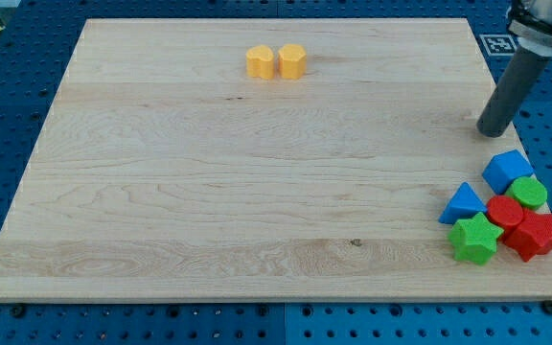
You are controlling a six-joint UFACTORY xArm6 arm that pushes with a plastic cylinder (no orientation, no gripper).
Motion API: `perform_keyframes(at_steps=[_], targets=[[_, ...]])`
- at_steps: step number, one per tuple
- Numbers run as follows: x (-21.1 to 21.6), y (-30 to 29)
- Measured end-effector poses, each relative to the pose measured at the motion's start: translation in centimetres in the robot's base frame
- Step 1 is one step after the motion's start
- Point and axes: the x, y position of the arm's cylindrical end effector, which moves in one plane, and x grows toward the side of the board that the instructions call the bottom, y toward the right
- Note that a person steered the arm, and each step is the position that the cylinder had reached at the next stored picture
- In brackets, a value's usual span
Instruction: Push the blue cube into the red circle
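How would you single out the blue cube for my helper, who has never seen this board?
Look at the wooden board, at the cluster in its corner at the view's bottom right. The blue cube is the topmost block there, just below my tip. The other blue block is a triangle, lower and farther left.
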Motion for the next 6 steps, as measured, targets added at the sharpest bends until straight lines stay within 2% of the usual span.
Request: perform_keyframes(at_steps=[1, 2, 3, 6], targets=[[3.0, 2.2], [6.1, 2.2], [7.1, 0.1], [4.3, -4.3]])
